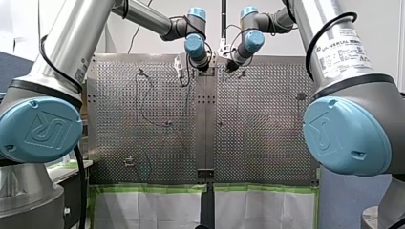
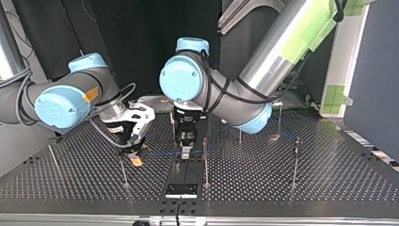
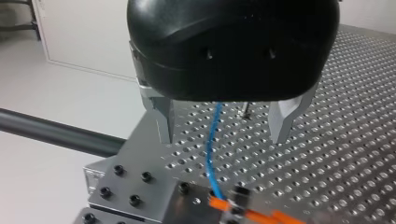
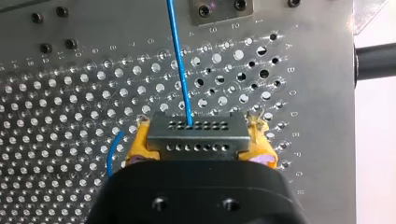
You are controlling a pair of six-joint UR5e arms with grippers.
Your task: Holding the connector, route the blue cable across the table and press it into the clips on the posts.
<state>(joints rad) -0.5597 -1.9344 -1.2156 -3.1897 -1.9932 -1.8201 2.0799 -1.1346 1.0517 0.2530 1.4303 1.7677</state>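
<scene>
My right gripper [image 4: 198, 140] is shut on the grey connector [image 4: 196, 133], held between its yellow pads [image 4: 137, 144]. The blue cable [image 4: 180, 60] leaves the connector and runs straight ahead over the perforated table. In the left wrist view the blue cable [image 3: 212, 140] passes between the metal fingers [image 3: 163, 122] of my left gripper [image 3: 223, 133], which is open just above the table and does not touch it. Ahead of it lies the connector [image 3: 236, 205] in the orange-yellow pads. In the top view my right gripper [image 2: 135, 157] and my left gripper [image 2: 186, 146] stand close together near the middle.
Thin upright posts stand on the table: one [image 2: 205, 160] just beside my left gripper, one [image 2: 123, 170] in front of my right gripper, others [image 2: 295, 162] toward the top view's right. A small black block [image 2: 181, 189] sits at the near middle edge.
</scene>
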